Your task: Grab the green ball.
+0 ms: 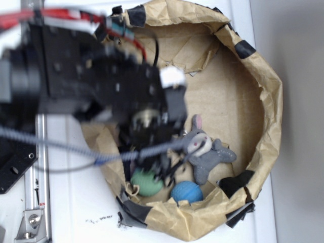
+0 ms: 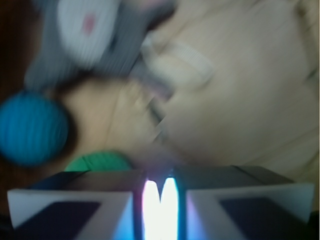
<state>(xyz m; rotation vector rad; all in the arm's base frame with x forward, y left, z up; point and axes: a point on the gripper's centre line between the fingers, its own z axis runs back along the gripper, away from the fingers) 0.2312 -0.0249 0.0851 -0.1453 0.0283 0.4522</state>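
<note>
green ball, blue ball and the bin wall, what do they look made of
Green ball: probably soft foam or fabric; matte mint surface, no shine. Blue ball: seems knit or textured rubber; faint ribbed lines, matte. Bin wall: crumpled brown paper, creased and dull, patched with black tape. Blur leaves the ball materials uncertain.

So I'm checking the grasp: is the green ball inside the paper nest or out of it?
Inside. The green ball lies on the floor of the paper nest, near its lower rim.

The black arm (image 1: 96,76) reaches in from the left — wrist bent downward, jaws too blurred to read.
</note>
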